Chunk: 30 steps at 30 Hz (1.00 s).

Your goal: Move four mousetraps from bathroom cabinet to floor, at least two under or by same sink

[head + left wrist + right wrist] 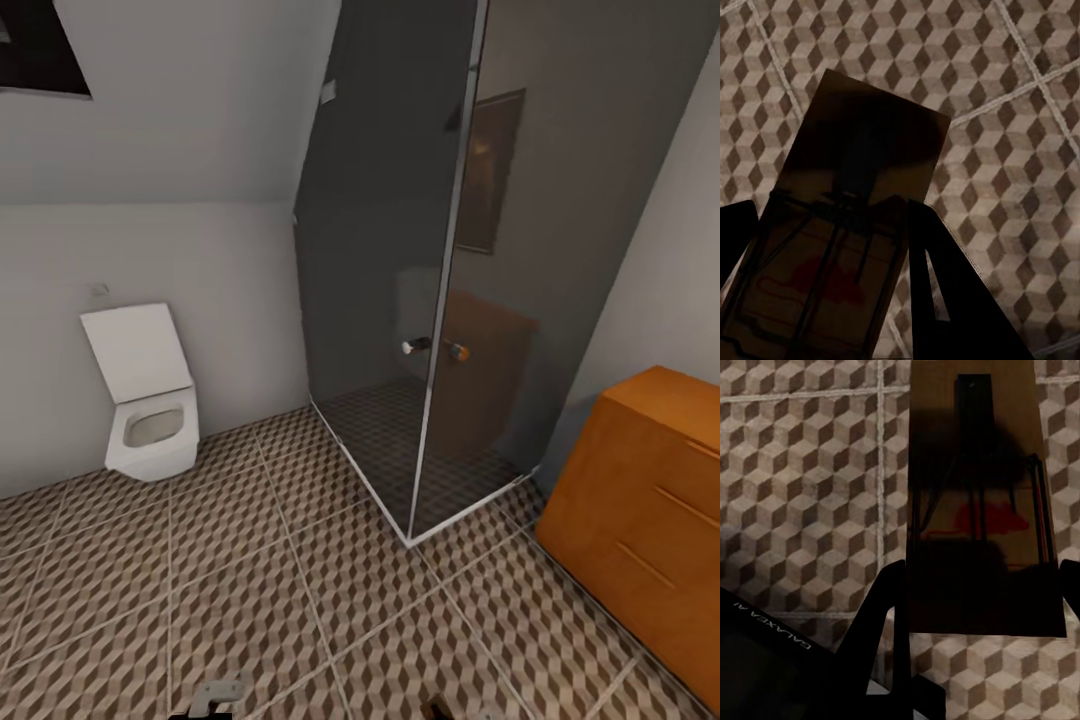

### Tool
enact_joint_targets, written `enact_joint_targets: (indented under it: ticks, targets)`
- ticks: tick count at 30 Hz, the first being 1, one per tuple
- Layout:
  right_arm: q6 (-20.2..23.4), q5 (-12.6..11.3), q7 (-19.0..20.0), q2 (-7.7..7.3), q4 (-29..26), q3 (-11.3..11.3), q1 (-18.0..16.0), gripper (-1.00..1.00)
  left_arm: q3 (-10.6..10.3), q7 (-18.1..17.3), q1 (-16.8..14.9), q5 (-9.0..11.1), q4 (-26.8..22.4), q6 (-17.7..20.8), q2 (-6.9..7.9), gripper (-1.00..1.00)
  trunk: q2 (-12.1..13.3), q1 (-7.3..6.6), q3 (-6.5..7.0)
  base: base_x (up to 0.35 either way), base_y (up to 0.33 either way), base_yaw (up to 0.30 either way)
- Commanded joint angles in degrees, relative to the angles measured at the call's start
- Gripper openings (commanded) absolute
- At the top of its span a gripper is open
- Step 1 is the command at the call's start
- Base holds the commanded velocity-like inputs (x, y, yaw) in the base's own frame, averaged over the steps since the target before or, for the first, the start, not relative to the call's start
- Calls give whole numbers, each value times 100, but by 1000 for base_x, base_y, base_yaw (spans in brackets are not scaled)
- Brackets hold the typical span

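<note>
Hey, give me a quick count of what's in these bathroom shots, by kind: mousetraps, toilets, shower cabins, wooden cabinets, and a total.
Mousetraps: 2, one between the left claw's fingers, the other between the right claw's fingers
Toilets: 1
Shower cabins: 1
Wooden cabinets: 1
Total: 5

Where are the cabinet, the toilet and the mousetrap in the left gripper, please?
cabinet (pixel 640 520): head view, its drawer front.
toilet (pixel 152 432): head view, bowl rim.
mousetrap in the left gripper (pixel 862 180): left wrist view, middle of the wooden board.
</note>
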Motion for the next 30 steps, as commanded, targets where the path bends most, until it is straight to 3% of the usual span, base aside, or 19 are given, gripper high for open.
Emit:
enact_joint_targets:
  ticks: [1, 24, 30]
  targets:
    - [-29, -11, 26, -1, 20, 5, -8, -100, -49, 12, -2, 48, -4, -9, 2, -100, -4, 0, -6, 0, 0, 292]
    - [-42, -9, 22, 7, 20, 7, 38, -100, -42, -9, -2, 72, 21, -21, 19, -100, -4, 0, -6, 0, 0, 292]
    - [-41, -5, 17, 4, 10, 7, 38, -100, -46, -9, -4, 66, 246, -25, 13, -100, -4, 0, -6, 0, 0, 292]
